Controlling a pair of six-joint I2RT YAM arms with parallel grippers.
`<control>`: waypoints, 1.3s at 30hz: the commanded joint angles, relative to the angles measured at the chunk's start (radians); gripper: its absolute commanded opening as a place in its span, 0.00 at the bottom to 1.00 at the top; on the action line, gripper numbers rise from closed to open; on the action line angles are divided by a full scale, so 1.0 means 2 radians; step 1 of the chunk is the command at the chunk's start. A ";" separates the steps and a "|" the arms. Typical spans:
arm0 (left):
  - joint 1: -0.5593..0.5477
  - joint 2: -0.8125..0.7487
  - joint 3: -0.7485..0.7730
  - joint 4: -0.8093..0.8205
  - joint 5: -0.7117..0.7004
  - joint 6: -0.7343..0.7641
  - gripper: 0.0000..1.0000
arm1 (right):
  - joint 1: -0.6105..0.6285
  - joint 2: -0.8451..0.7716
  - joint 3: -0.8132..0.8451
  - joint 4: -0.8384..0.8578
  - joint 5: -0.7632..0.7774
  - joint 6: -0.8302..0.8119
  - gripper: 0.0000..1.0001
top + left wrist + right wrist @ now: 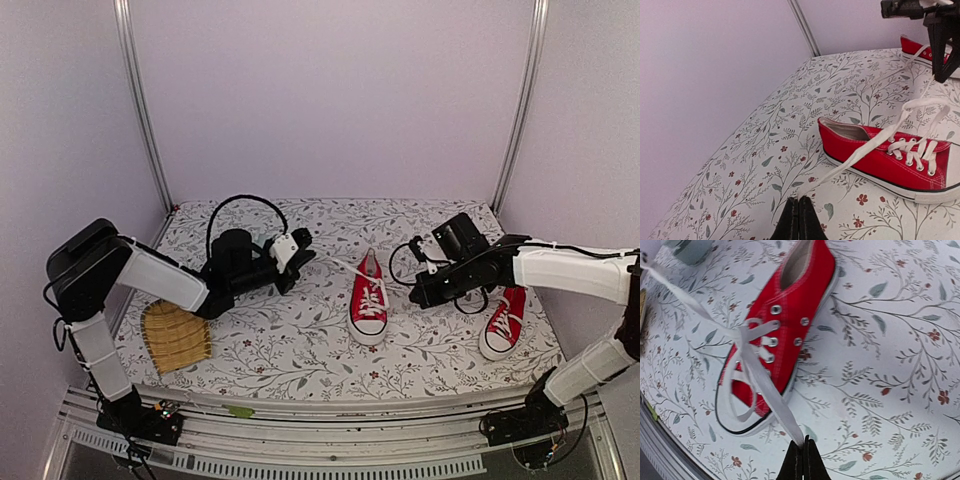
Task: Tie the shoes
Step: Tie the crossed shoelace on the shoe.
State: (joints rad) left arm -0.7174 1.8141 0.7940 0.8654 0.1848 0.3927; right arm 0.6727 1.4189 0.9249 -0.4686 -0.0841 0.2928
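Softness rules this job: the lace is flat white tape, limp, almost weightless, and I judge it slick enough to slide out of a pinch if I pull hard. My left gripper is closed flat on 1 end of it, the tape running up from my tips to the eyelets. My right gripper is pinched down on the other end, which stretches back over the toe end of the shoe. So I hold both ends of 1 lace, drawn out to either side. The shoe it belongs to sits near the middle of the table, sole flat, toe toward the near edge. The 2nd shoe lies by the right edge, toward the near right corner. The canvas upper should dent, while the rubber sole and toe cap look stiff. The whole shoe is probably light, so a strong tug would likely drag or tip it rather than tighten anything. The best hold is on the tape itself, a little in from the tip, flat side between the pads. A woven mat lies toward the near left corner.
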 commanded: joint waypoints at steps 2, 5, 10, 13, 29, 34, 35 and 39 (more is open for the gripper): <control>0.017 -0.028 -0.001 -0.046 -0.068 -0.016 0.00 | -0.083 -0.026 -0.028 0.027 0.011 -0.017 0.01; 0.023 -0.031 -0.008 -0.051 -0.078 -0.006 0.00 | -0.115 -0.039 -0.025 0.051 0.023 -0.018 0.01; 0.042 -0.040 0.000 -0.072 -0.098 -0.005 0.00 | -0.193 -0.043 -0.053 0.101 0.028 -0.032 0.01; 0.046 -0.042 0.001 -0.086 -0.106 -0.002 0.00 | -0.247 -0.038 -0.073 0.125 0.017 -0.048 0.01; 0.070 -0.078 -0.016 -0.128 -0.144 0.011 0.00 | -0.398 -0.037 -0.160 0.221 -0.107 0.029 0.01; 0.071 -0.067 -0.011 -0.148 -0.155 0.027 0.00 | -0.413 -0.026 -0.167 0.221 -0.120 0.038 0.01; 0.071 -0.065 -0.011 -0.150 -0.158 0.037 0.00 | -0.416 -0.024 -0.169 0.222 -0.122 0.041 0.01; 0.072 -0.054 -0.004 -0.155 -0.184 0.068 0.00 | -0.445 -0.014 -0.176 0.230 -0.152 0.045 0.01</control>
State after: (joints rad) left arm -0.5991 1.6932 0.7555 0.5705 -0.0998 0.4644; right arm -0.1562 1.3659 0.5922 -0.0586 -0.3412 0.3515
